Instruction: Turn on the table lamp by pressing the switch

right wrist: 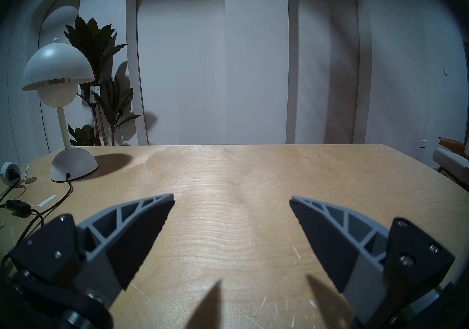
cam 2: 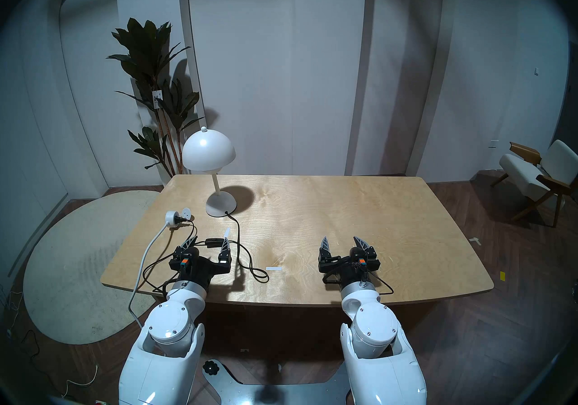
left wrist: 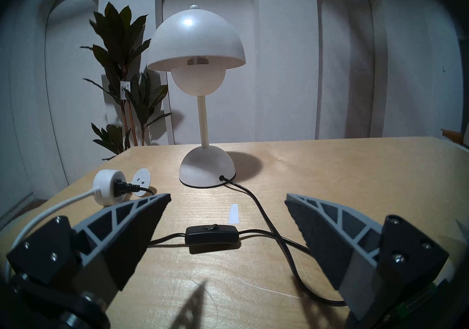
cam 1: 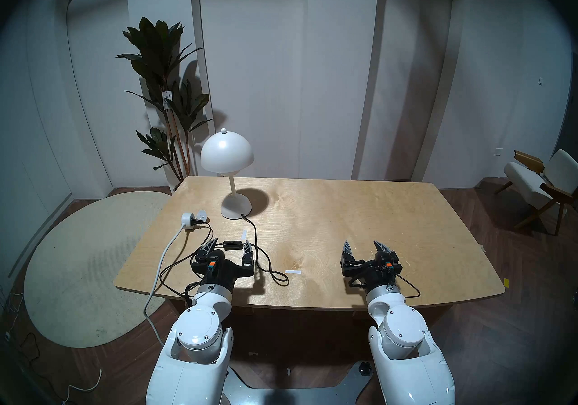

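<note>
Wooden surface [cam 1: 344, 207], lower left of the head view: the switch [left wrist: 212, 236] lies crosswise just ahead of the left gripper [cam 1: 230, 244], jaws released. Right gripper [cam 1: 364, 246], also released, sits well apart; lamp [cam 1: 225, 154] unlit.

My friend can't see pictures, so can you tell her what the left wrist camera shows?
A small black switch on a black cord lies on a wooden table, just ahead of the open left gripper. Behind it stands an unlit white lamp. To the left, a black plug sits in a round white socket.
</note>
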Motion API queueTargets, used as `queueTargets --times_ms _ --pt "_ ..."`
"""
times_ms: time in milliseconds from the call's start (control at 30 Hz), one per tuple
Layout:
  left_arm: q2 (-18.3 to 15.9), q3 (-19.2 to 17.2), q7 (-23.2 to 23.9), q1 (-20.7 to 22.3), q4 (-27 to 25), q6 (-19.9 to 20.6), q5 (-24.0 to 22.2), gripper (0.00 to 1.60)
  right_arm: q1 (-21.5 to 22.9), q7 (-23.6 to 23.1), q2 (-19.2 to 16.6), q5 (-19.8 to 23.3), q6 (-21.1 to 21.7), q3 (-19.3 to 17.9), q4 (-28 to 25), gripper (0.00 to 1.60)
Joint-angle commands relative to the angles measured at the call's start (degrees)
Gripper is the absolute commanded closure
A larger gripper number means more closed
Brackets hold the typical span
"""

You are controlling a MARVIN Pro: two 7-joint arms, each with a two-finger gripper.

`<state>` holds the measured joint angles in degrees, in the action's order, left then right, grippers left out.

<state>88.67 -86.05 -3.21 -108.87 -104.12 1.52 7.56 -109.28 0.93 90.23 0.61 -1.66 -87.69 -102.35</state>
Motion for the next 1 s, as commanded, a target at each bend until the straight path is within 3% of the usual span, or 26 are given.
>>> queueTargets --times_ms 0,400,567,700,967 --pt "-3.4 1.77 -1.56 2.74 -2.62 2.34 8.03 0.0 0.19 0.01 -0.02 -0.03 -0.18 -0.02 -1.14 0.0" --pt "-9.77 5.61 -1.36 5.47 -4.14 8.75 23.16 0.0 0.21 0.01 -0.03 -0.02 -0.2 -0.02 -1.11 0.0" --pt "-12.44 6.97 0.39 6.47 -4.54 11.19 27.42 0.0 0.22 0.01 -0.03 -0.02 -0.22 -0.02 -1.09 0.0" --pt "-15.32 7.98 4.35 8.44 -5.46 14.5 31.48 0.0 0.21 0.01 -0.03 -0.02 -0.21 -0.02 -1.09 0.0" --pt "-19.12 8.09 9.9 12.52 -5.92 17.12 36.54 0.0 0.24 0.02 -0.03 -0.01 -0.23 -0.01 -1.05 0.0"
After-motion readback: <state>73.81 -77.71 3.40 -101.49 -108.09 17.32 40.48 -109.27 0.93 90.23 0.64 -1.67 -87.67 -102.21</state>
